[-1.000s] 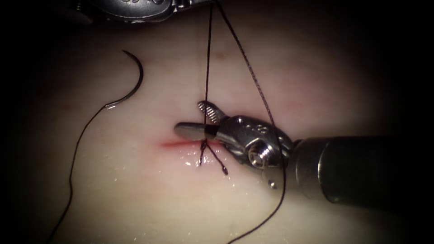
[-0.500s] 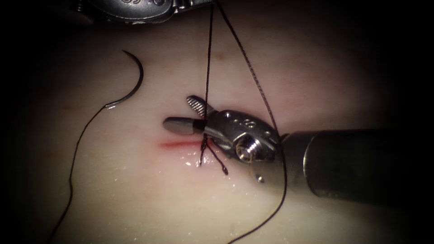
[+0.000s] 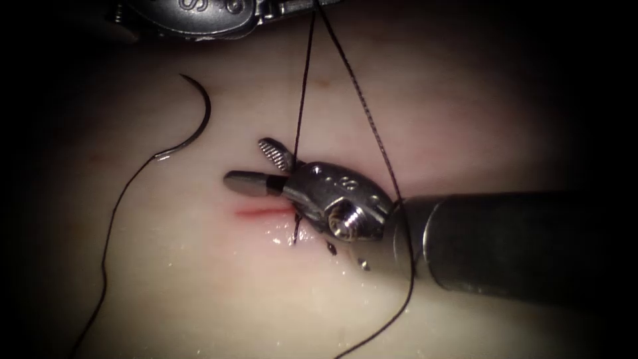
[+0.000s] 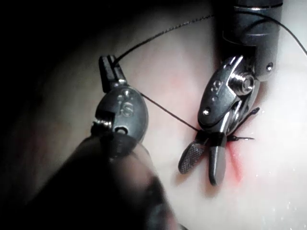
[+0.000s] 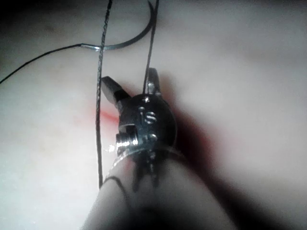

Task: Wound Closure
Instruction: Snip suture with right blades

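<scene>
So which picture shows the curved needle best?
The endoscope view: the whole needle lies free on the tissue, left of the cut, held by neither tool. The right wrist view catches part of its curve.

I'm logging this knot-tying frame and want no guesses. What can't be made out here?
- Knot at the cut: endoscope view, partly covered by the right tool.
- Left tool: cut off by the endoscope view's top edge.
- Thread tail: leaves the bottom edge.
- Needle tip: too small to judge.
</scene>
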Controlling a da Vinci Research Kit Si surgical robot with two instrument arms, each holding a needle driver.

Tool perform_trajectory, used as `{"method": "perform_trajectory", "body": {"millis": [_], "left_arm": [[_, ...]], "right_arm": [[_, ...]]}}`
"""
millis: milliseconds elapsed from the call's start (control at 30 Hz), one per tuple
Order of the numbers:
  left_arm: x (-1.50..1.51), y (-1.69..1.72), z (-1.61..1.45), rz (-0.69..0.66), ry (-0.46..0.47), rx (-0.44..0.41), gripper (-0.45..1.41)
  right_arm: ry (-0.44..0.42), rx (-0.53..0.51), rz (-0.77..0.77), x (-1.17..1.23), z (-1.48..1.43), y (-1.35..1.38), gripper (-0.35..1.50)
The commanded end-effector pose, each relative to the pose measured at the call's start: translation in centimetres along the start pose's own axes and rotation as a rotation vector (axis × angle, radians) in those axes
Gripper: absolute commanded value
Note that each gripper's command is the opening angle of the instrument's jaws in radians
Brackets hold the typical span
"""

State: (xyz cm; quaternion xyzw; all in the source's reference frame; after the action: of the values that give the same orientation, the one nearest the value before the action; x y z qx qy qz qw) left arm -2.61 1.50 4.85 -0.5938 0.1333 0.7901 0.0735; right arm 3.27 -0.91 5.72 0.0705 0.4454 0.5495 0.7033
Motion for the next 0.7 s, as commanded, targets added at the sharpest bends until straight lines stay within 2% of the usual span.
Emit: {"method": "perform_trajectory", "body": {"millis": [33,133,333,367,400,433,533,567,600,633,667,700], "left_arm": [[-0.04,0.02,0.07,0.001,0.001,0.000,-0.45],[-0.04,0.06,0.07,0.005,0.008,-0.002,-0.45],[-0.03,0.06,0.07,0.005,0.011,-0.003,-0.45],[-0.03,0.06,0.07,0.005,0.011,-0.004,-0.45],[-0.03,0.06,0.07,0.005,0.011,-0.004,-0.45],[-0.03,0.06,0.06,0.005,0.011,-0.004,-0.45],[-0.03,0.06,0.07,0.004,0.011,-0.003,-0.45],[-0.02,0.05,0.09,0.003,0.011,-0.002,-0.45],[-0.02,0.05,0.09,0.003,0.011,-0.002,-0.45],[-0.02,0.05,0.10,0.003,0.014,-0.003,-0.45],[-0.01,0.05,0.11,0.002,0.013,-0.002,-0.45],[0.00,0.05,0.15,0.002,0.016,0.000,-0.45]], "right_arm": [[0.004,-0.012,0.001,-0.03,0.06,-0.03,-0.35],[0.013,-0.054,0.097,0.01,0.06,-0.02,-0.35],[0.053,-0.045,0.064,0.05,0.03,0.01,-0.35],[0.054,-0.045,0.002,0.04,-0.07,0.07,-0.01],[0.054,-0.045,0.002,0.04,-0.07,0.07,-0.01],[0.053,-0.049,-0.006,0.03,-0.13,0.11,0.24],[0.047,-0.113,-0.038,0.05,-0.42,0.34,0.42],[0.036,-0.148,-0.078,0.12,-0.68,0.58,0.47],[0.036,-0.148,-0.078,0.12,-0.68,0.58,0.47],[0.037,-0.162,-0.083,0.15,-0.81,0.70,0.52],[0.041,-0.169,-0.082,0.19,-0.97,0.86,0.78],[0.042,-0.184,-0.100,0.24,-1.20,1.07,1.18]]}}
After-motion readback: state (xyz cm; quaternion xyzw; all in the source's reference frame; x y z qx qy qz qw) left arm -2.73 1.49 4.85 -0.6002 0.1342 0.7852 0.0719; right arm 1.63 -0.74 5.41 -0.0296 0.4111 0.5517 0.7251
